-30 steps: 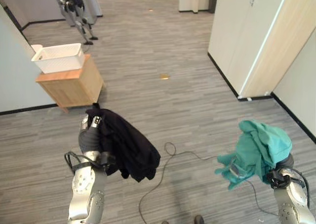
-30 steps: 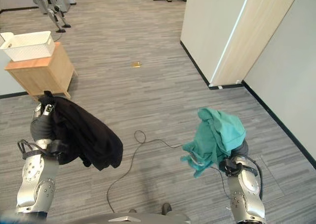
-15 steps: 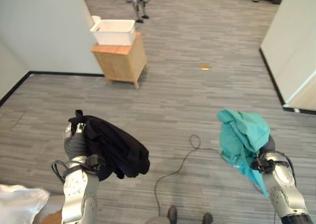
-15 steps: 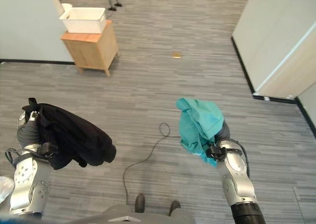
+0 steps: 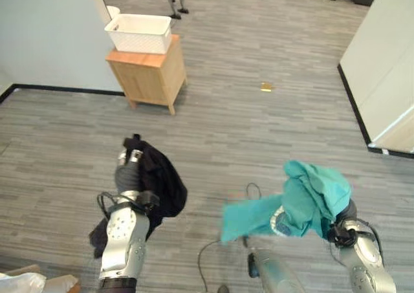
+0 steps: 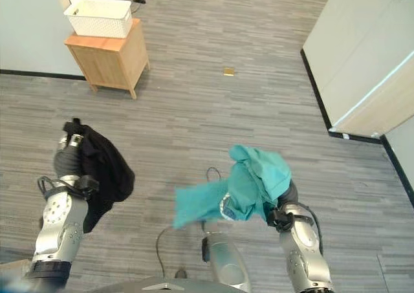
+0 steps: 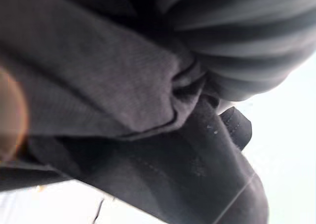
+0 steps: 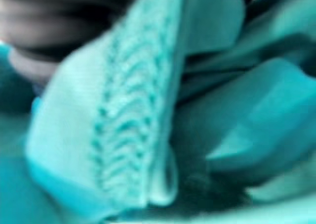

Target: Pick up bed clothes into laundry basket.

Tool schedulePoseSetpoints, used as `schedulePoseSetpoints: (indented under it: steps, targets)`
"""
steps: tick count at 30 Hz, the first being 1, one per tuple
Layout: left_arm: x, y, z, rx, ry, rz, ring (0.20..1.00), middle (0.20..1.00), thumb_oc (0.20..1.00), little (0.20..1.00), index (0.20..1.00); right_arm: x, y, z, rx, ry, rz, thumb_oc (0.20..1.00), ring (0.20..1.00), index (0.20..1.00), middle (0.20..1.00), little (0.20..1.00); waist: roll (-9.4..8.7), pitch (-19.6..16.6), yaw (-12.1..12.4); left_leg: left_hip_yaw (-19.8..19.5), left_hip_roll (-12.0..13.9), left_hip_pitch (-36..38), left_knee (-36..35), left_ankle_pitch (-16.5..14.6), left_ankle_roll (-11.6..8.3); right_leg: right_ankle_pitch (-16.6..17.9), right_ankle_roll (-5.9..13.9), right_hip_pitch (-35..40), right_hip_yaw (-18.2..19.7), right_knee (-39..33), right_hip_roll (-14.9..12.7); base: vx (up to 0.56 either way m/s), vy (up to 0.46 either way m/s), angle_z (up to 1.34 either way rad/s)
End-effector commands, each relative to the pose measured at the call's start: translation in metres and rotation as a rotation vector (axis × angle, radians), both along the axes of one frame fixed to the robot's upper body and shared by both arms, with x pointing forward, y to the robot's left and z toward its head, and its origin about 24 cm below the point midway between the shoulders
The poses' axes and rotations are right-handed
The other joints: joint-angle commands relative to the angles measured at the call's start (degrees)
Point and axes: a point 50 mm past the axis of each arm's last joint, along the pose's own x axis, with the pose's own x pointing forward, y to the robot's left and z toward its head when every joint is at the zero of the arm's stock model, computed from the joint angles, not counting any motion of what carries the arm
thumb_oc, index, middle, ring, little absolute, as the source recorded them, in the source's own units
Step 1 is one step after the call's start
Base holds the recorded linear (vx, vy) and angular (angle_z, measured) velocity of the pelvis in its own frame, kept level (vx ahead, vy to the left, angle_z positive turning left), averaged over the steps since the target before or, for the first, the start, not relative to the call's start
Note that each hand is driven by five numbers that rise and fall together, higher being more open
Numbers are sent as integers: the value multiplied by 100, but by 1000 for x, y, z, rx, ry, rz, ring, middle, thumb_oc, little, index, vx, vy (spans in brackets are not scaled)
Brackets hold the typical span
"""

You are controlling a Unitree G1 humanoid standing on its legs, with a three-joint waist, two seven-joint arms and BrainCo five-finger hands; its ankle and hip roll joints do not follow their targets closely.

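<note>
A white laundry basket [image 5: 138,33] stands on a small wooden cabinet [image 5: 147,73] far ahead at the left, by the wall. My left hand [image 5: 131,165] is raised at the lower left, shut on a black garment [image 5: 161,184] that hangs bunched beside the wrist; a tuft sticks out above the hand. The left wrist view has the same black cloth [image 7: 123,100] folded against the ribbed cover. At the lower right a teal garment [image 5: 310,196] drapes over my right hand [image 5: 347,213] and partly hides it, one flap flaring out to the left. Teal cloth [image 8: 148,115] lies across the right wrist view.
Grey plank floor runs between me and the cabinet. White cupboards [image 5: 381,60] line the right side and a pale wall [image 5: 45,41] the left. A small yellow scrap [image 5: 266,86] lies on the floor. Something white [image 5: 19,285] shows at the bottom left corner.
The view has swung, so the cabinet sits a little differently. The teal garment's flap has flung out to the left. The black garment now hangs bunched closer to my left arm.
</note>
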Motion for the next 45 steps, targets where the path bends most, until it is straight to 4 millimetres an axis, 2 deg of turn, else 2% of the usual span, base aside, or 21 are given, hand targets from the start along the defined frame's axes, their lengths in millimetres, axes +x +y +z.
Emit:
schedulePoseSetpoints:
  steps: [1, 2, 3, 4, 5, 6, 7, 9, 11, 15, 21, 25, 27, 29, 30, 31, 32, 35, 39, 43, 45]
  targets:
    - [-9, 12, 37, 105, -164, -32, 200, 200, 200, 200, 200, 25, -12, 33, -33, -176, -11, 200, 200, 200, 200, 200, 12, -407, 73, 472, 418, 718, -89, 290, -426, 949, 249, 243, -171, -122, -175, 597, -228, 76]
    - [-8, 10, 36, 59, -174, -24, 200, 200, 200, 200, 200, 27, -14, 36, -51, -180, -1, 200, 200, 200, 200, 200, 98, -476, 92, 562, 529, 547, 724, 1033, -797, 894, 101, 509, -332, -48, -74, 450, -162, 29]
    - [-8, 10, 36, 59, -174, -23, 200, 200, 200, 200, 200, 27, -14, 36, -51, -179, 0, 200, 200, 200, 200, 200, 116, -484, 88, 564, 549, 549, 729, 1013, -792, 870, 109, 519, -339, -58, -56, 599, -261, 1]
    - [-5, 7, 42, 25, -208, -32, 200, 200, 200, 200, 200, 28, -18, 39, -54, -193, -9, 200, 200, 200, 200, 200, 76, -495, 117, 816, 555, -37, 2125, 2059, -1331, 718, -54, 987, -537, -177, -76, 322, -136, 19]
    - [-5, 7, 42, 26, -208, -31, 200, 200, 200, 200, 200, 28, -18, 39, -53, -192, -9, 200, 200, 200, 200, 200, 93, -506, 111, 816, 576, -44, 2143, 2033, -1326, 698, -48, 995, -543, -191, -57, 596, -386, 35]
    - [-2, 6, 51, 22, -245, -40, 200, 200, 200, 200, 200, 25, -28, 42, -43, -212, -63, 200, 200, 200, 200, 200, -88, -372, 116, 1684, 907, -778, 3647, 2430, -1438, 412, -338, 1613, -670, -354, -97, 289, -241, 33]
    - [-2, 6, 51, 23, -246, -41, 200, 200, 200, 200, 200, 25, -28, 42, -42, -213, -64, 200, 200, 200, 200, 200, -106, -369, 117, 1685, 891, -806, 3668, 2438, -1432, 426, -338, 1597, -668, -353, -115, 439, -391, 48]
    - [4, 4, 58, 17, -272, -41, 200, 200, 200, 200, 200, 24, -36, 45, -65, -219, -126, 200, 200, 200, 200, 200, -222, -265, 127, 2813, 1689, -1177, 3947, 2325, -1197, 127, -510, 1950, -771, -406, -96, 388, -268, 40]
    - [9, 0, 60, 8, -278, -55, 200, 200, 200, 200, 200, 23, -37, 46, -61, -222, -148, 200, 200, 200, 200, 200, -287, -176, 271, 3198, 1906, -1783, 3762, 2021, -1106, -94, -496, 2284, -735, -449, -171, 335, -96, 38]
    - [8, 1, 48, 28, -229, -46, 200, 200, 200, 200, 200, 11, -44, 38, -94, -176, -163, 200, 200, 200, 200, 200, -266, -230, 386, 3119, 1446, -2704, 2009, 1689, -899, -463, -326, 2797, -649, -479, -284, 407, 51, -12]
    - [3, 17, 49, 68, -233, 61, 200, 200, 200, 200, 200, 17, -46, 48, -118, -226, -178, 200, 200, 200, 200, 200, -156, -303, 687, 2791, 1330, -2811, -542, 2602, -1080, -810, -94, 3488, -354, -513, -316, 491, 142, -29]
    - [-6, 33, 51, 67, -243, 154, 200, 200, 200, 200, 200, 17, -46, 48, -127, -224, -188, 200, 200, 200, 200, 200, -165, -556, 792, 3068, 1445, -2680, -367, 2827, -1063, -1024, 59, 3851, -218, -513, -512, 502, 197, -58]
    - [-7, 36, 51, 67, -244, 171, 200, 200, 200, 200, 200, 18, -45, 50, -137, -228, -188, 200, 200, 200, 200, 200, -214, -606, 810, 3124, 1393, -2820, -22, 2637, -952, -1053, 131, 3890, -214, -377, -686, 450, 223, -34]
    - [-3, 35, 59, 81, -272, 178, 200, 200, 200, 200, 200, 22, -37, 53, -129, -248, -161, 200, 200, 200, 200, 200, -422, -580, 838, 3179, 1136, -2780, 544, 2030, -620, -33, 422, 3387, -133, 1205, -1269, 496, 315, -24]
    - [-2, 34, 63, 96, -283, 170, 200, 200, 200, 200, 200, 22, -33, 52, -122, -248, -139, 200, 200, 200, 200, 200, -422, -525, 820, 3195, 966, -2602, 520, 1858, -455, 544, 408, 3074, 6, 2026, -1323, 264, 232, -2]
    - [-2, 34, 63, 97, -284, 171, 200, 200, 200, 200, 200, 22, -32, 52, -122, -249, -139, 200, 200, 200, 200, 200, -414, -532, 842, 3219, 981, -2612, 506, 1876, -441, 558, 413, 3028, 42, 2048, -1315, 311, 353, 13]
    - [1, 32, 68, 123, -298, 153, 200, 200, 200, 200, 200, 26, -28, 52, -142, -247, -116, 200, 200, 200, 200, 200, -293, -217, 663, 3077, 879, -2170, 395, 1688, -251, 964, 350, 2215, 296, 3274, -1177, 288, 289, 13]
    - [2, 33, 73, 163, -305, 155, 200, 200, 200, 200, 200, 29, -22, 51, -107, -250, -109, 200, 200, 200, 200, 200, -128, -71, 573, 2998, 894, -1796, 197, 1558, -183, 677, 299, 1571, 200, 3695, -1086, 330, 197, 55]
    - [-3, 36, 74, 152, -307, 137, 200, 200, 200, 200, 200, 25, -21, 43, -84, -215, -92, 200, 200, 200, 200, 200, -84, -8, 361, 2946, 818, -1085, -93, 1273, -281, 311, 262, 934, -494, 2515, -1322, 476, 69, 36]
    - [-2, 34, 59, 144, -246, 129, 200, 200, 200, 200, 200, 17, -24, 37, -97, -179, -87, 200, 200, 200, 200, 200, -232, -63, 167, 2682, 696, -526, -435, 1038, -474, 331, 407, 894, -553, 262, -688, 440, -77, 41]
    - [-4, 32, 57, 143, -242, 125, 200, 200, 200, 200, 200, 13, -23, 35, -101, -169, -72, 200, 200, 200, 200, 200, -273, -87, 174, 2641, 703, -496, -432, 1027, -503, 339, 385, 1074, -623, 206, -665, 260, -137, 54]
